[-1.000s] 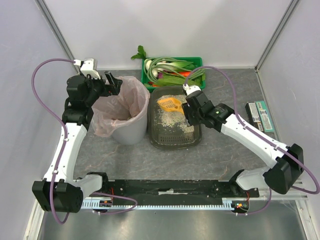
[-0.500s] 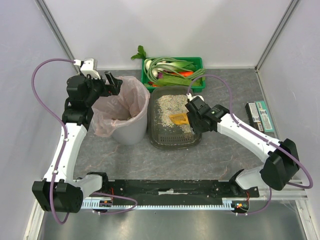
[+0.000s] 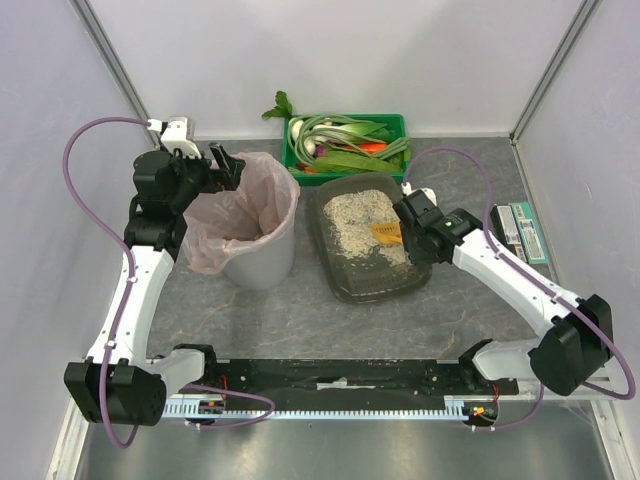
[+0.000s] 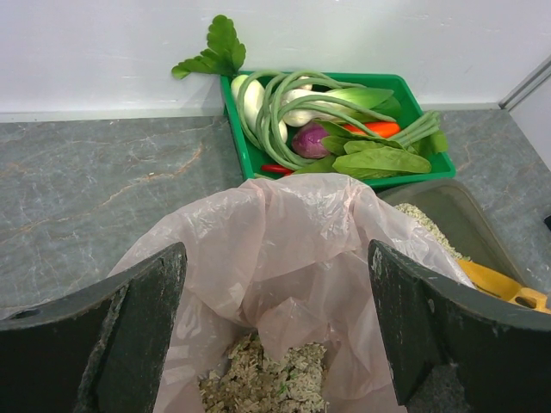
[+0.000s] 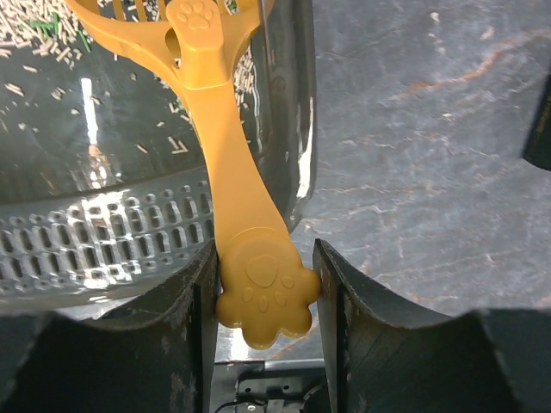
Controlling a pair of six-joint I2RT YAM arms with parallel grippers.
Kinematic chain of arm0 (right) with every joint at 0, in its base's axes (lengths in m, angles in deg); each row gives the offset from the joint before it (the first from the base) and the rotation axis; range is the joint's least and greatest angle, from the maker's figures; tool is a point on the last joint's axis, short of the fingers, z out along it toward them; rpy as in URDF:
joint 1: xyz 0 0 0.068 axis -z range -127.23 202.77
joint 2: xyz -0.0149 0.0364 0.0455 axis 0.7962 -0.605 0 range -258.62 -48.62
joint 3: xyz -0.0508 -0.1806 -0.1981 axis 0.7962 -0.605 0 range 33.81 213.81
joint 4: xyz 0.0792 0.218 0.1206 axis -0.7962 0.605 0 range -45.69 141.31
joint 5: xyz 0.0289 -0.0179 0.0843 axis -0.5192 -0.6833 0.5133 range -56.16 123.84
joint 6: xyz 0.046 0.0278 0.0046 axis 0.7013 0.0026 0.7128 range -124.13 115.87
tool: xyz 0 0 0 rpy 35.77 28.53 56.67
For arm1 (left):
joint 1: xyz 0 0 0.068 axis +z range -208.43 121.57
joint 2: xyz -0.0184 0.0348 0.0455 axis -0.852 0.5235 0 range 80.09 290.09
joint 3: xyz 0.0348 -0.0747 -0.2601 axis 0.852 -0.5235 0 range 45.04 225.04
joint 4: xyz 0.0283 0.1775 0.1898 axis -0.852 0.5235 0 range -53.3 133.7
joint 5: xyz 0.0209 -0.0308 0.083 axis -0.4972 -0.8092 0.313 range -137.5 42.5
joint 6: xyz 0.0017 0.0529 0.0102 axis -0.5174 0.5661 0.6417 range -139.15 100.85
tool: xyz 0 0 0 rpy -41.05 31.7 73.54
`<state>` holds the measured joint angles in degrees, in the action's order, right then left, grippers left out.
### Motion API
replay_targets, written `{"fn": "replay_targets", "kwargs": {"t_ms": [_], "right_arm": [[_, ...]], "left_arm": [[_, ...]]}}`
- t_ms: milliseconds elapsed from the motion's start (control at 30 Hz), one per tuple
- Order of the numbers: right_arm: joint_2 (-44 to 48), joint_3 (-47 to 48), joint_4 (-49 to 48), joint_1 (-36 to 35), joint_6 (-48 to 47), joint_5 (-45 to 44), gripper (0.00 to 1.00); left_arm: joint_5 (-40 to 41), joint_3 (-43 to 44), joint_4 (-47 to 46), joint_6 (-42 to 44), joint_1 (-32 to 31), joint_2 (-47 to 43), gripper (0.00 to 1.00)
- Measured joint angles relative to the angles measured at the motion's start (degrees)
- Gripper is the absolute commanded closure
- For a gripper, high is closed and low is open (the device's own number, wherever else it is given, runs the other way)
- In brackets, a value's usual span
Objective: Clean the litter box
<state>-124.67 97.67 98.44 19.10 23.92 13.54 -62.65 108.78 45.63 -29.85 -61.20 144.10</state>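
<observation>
The litter box (image 3: 372, 286) sits on the grey table (image 3: 300, 320) right of the centre, turned a little askew, with its far edge just in front of a green crate (image 3: 396, 122) of vegetables and its left side near a round grey bin (image 3: 262, 268) lined with a pink bag (image 3: 225, 225). Pale grainy litter covers the far part of the box, while the near part shows bare dark plastic. The right gripper (image 3: 408, 240) reaches over the right side of the box and pinches the handle of an orange scoop (image 3: 385, 233). In the right wrist view its 2 fingers (image 5: 185, 301) press on either side of the paw-shaped end of the scoop (image 5: 228, 129), whose slotted head lies over the litter inside the box (image 5: 103, 232). The left gripper (image 3: 226, 163) hangs over the far left rim of the bin with its fingers (image 4: 129, 327) spread wide and nothing between them. Below them, the left wrist view shows the bag (image 4: 293, 232) with a heap of litter at its bottom. 2 flat packets (image 3: 520, 232) lie near the right wall.
</observation>
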Motion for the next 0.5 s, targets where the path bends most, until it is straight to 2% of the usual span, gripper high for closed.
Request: {"fn": "replay_targets", "kwargs": {"t_ms": [267,500], "right_arm": [[1.0,1.1,2.1,2.1,-2.1,-1.7,1.0],[1.0,8.1,5.6,2.0,-2.5,0.0,1.0]], "left_arm": [[0.0,0.0,0.0,0.0,0.0,0.0,0.08],[0.0,0.0,0.0,0.0,0.0,0.0,0.08]]}}
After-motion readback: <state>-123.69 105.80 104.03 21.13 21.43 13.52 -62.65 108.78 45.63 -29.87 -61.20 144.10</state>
